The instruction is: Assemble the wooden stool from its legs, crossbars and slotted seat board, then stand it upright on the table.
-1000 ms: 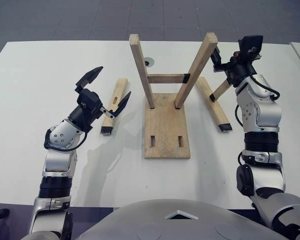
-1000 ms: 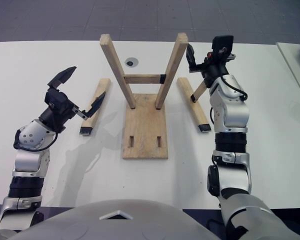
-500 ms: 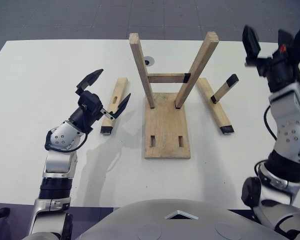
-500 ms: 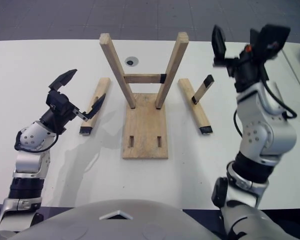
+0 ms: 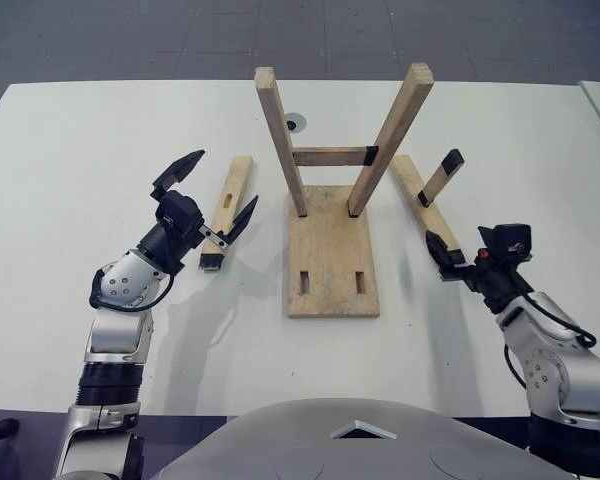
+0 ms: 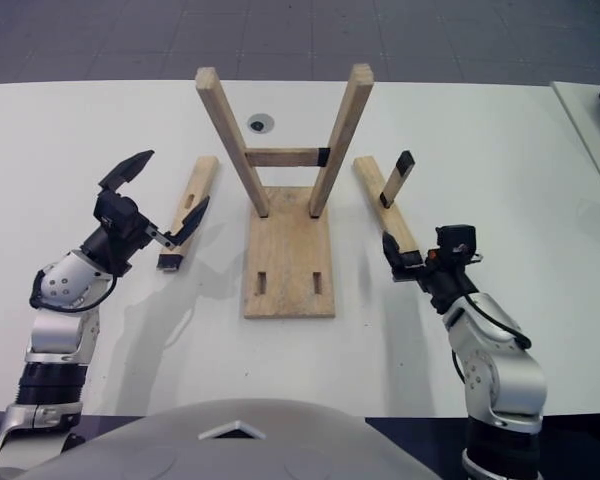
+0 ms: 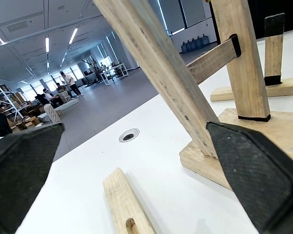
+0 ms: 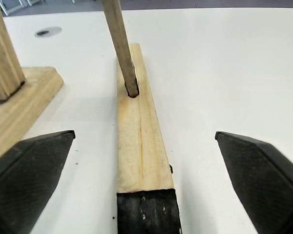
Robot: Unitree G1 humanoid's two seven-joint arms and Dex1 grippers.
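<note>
Two pale square wooden legs (image 5: pixel 282 140) are standing in the far slots of the flat slotted wooden seat board (image 5: pixel 332 255), which is lying mid-tabletop (image 5: pixel 100 130); a short wooden crossbar (image 5: pixel 330 156) is joining them. The right end effector (image 8: pixel 144 139) is sitting low, jaws spread wide either side of the black-capped end of the lying right-hand wooden leg (image 5: pixel 420 205), touching nothing. The step looks like grasping this leg. It should be closing squarely across the width beside the cap, keeping the thin black-tipped crossbar (image 5: pixel 440 177) plugged into it undisturbed. The right forearm is stretching low along the tabletop. The left arm is bending at the elbow, its end effector (image 5: pixel 218 185) gaping wide above the loose left-hand wooden leg (image 5: pixel 228 205).
</note>
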